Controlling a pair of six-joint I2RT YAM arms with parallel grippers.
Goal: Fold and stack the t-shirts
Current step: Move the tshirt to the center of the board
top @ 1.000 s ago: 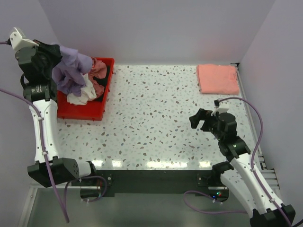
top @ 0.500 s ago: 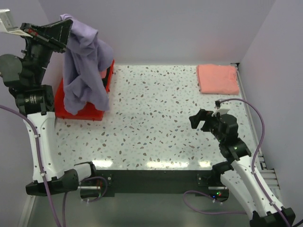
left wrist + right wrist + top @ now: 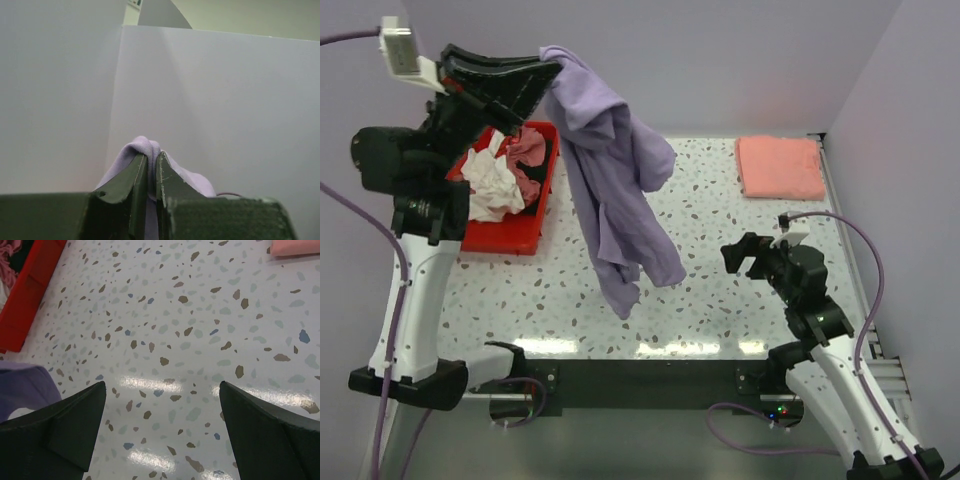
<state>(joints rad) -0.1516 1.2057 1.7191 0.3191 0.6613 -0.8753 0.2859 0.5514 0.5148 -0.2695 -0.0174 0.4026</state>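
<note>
My left gripper is raised high and shut on a fold of the lavender-purple t-shirt, which hangs down over the middle of the table. The left wrist view shows the cloth pinched between the fingers. A folded salmon-pink t-shirt lies at the far right; its edge shows in the right wrist view. White, dusty-rose and dark shirts lie crumpled in the red tray. My right gripper is open and empty above the table at the right.
The red tray stands at the far left of the speckled table; its corner shows in the right wrist view. Pale walls close in the back and both sides. A purple cable runs beside the right arm.
My left arm has swung up and to the right, lifting the lavender shirt out of the tray and over the table's middle. The tray's other shirts are now uncovered. The right arm has hardly moved.
</note>
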